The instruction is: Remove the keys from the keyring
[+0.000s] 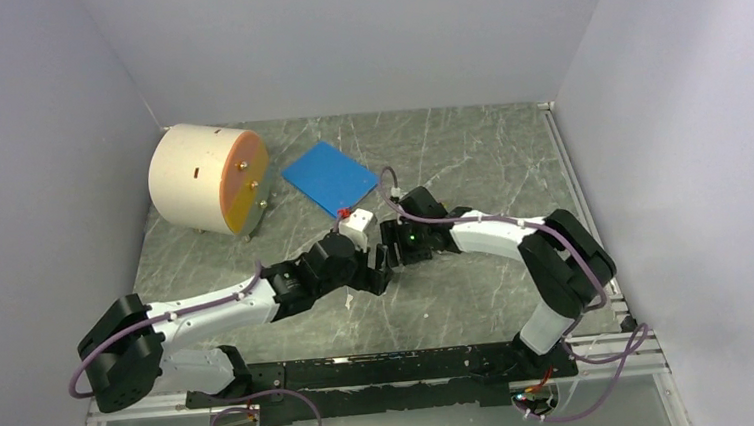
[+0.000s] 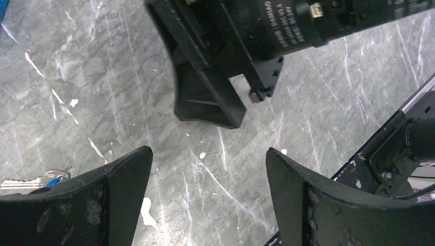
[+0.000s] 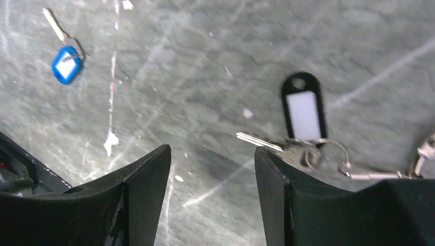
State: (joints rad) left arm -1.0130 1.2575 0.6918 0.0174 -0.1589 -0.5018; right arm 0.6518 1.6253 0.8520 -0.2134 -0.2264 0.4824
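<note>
Even, soft overhead light; right wrist view slightly blurred.

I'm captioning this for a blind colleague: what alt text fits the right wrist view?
A silver key and black tag on a wire ring lie on the grey table beside the open right hand; a blue-tagged key lies apart, upper left.

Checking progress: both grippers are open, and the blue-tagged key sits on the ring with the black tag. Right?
No. The right wrist view shows the blue-tagged key lying alone, apart from the ring and black tag. The left gripper and right gripper are open.
</note>
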